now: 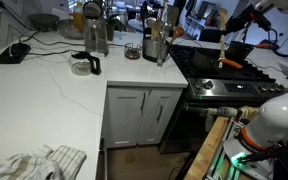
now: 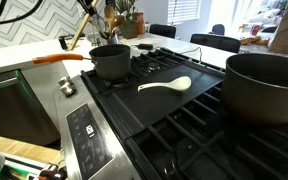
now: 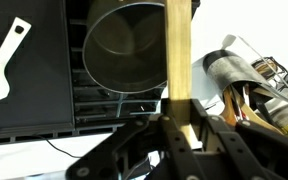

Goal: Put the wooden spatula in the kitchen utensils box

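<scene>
My gripper (image 3: pixel 179 125) is shut on the wooden spatula (image 3: pixel 178 60), a pale flat strip that runs straight up through the wrist view between the fingers. The kitchen utensils box (image 3: pixel 222 68), a shiny steel cylinder holding several wooden utensils, lies just right of the spatula and apart from it. In an exterior view the box (image 1: pixel 156 45) stands on the white counter beside the stove. In an exterior view the spatula (image 2: pixel 77 36) hangs tilted above the far left of the stove. Its blade end is out of view.
A dark pot (image 3: pixel 124 45) with an orange handle (image 2: pixel 59 58) sits on the stove under the spatula. A white spoon (image 2: pixel 165 85) lies on the black stovetop. A large pot (image 2: pixel 264 85) stands nearer. A tall glass jug (image 1: pixel 96 35) stands on the counter.
</scene>
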`<action>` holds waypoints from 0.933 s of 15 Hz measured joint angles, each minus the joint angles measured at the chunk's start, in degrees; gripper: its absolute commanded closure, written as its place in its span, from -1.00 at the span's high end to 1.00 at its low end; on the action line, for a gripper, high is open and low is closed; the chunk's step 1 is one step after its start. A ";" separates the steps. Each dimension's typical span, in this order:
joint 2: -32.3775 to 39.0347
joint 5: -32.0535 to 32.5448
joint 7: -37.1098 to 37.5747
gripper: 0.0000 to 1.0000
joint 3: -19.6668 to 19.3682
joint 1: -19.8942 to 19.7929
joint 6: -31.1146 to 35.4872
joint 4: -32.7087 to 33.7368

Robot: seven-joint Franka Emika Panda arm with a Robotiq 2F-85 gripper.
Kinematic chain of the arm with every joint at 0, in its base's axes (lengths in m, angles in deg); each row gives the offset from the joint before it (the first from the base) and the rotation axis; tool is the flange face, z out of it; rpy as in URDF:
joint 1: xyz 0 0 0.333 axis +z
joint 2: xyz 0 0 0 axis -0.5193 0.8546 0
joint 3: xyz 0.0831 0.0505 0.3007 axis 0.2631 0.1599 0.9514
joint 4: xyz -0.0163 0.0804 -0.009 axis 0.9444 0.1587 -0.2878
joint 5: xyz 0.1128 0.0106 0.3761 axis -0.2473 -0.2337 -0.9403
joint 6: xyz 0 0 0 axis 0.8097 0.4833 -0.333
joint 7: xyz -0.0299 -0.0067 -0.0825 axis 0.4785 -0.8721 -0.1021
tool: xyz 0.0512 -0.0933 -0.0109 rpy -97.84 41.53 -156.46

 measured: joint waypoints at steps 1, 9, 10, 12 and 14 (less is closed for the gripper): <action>-0.14 0.00 -0.12 -0.89 0.02 1.32 1.23 -0.05; -0.38 -0.04 0.05 -0.89 5.58 15.76 26.90 -3.36; 0.17 -0.66 -0.61 -0.89 5.91 17.13 32.12 -4.19; 1.73 -2.29 -2.05 -0.89 6.15 19.34 41.86 -5.59; 3.98 -3.58 -3.27 -0.89 5.45 22.15 50.91 -7.10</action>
